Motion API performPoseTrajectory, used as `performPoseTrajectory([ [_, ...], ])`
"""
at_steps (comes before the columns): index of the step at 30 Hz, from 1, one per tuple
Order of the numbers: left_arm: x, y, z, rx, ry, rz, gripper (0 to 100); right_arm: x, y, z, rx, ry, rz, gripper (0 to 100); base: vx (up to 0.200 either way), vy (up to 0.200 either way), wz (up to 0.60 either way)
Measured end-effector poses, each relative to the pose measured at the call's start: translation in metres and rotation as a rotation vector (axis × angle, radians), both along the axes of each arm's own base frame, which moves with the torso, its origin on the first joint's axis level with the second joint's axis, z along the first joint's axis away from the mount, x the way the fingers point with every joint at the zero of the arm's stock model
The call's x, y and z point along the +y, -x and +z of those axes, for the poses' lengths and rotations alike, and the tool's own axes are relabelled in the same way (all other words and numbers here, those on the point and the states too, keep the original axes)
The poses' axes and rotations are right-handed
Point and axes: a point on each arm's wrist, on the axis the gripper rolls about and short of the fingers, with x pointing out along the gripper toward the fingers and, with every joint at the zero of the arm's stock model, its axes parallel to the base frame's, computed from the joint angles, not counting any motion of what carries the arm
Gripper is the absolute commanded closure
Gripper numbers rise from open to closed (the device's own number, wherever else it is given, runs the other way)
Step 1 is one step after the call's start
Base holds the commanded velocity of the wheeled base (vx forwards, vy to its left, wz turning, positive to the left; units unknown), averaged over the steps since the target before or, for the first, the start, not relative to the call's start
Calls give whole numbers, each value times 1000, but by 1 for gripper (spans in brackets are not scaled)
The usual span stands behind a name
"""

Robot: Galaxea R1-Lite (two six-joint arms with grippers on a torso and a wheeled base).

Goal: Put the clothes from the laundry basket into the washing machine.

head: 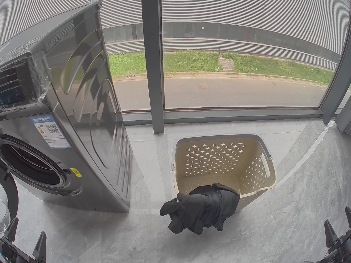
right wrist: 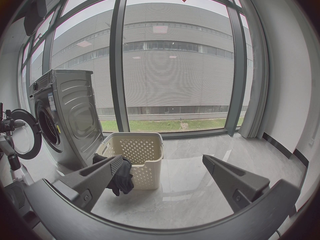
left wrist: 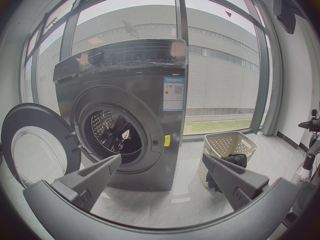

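Note:
A cream laundry basket stands on the floor by the window. A black garment hangs over its near rim, mostly outside. The grey washing machine stands at the left with its round door swung open, and the drum looks empty. My left gripper is open, low at the near left, in front of the drum. My right gripper is open at the near right, well short of the basket.
Large windows with a grey pillar run behind the basket. Bare marble floor lies between the machine, the basket and both arms. A wall with a dark skirting bounds the right side.

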Motion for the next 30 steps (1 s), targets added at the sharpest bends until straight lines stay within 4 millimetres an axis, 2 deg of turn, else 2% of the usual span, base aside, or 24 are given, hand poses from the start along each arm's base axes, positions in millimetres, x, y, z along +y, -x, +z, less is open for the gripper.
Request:
performPoseTrajectory([
  [4,0,0,0,0,0,0,0,0,0,0,0,0,0,0,0,-200,0],
  [19,0,0,0,0,-3,-3,0,0,0,0,3,2,0,0,0,0,0],
  [25,0,0,0,0,-3,-4,0,0,0,0,3,0,0,0,-200,0,0],
  [30,0,0,0,0,-3,-4,0,0,0,0,3,-4,-6,0,0,0,0],
])
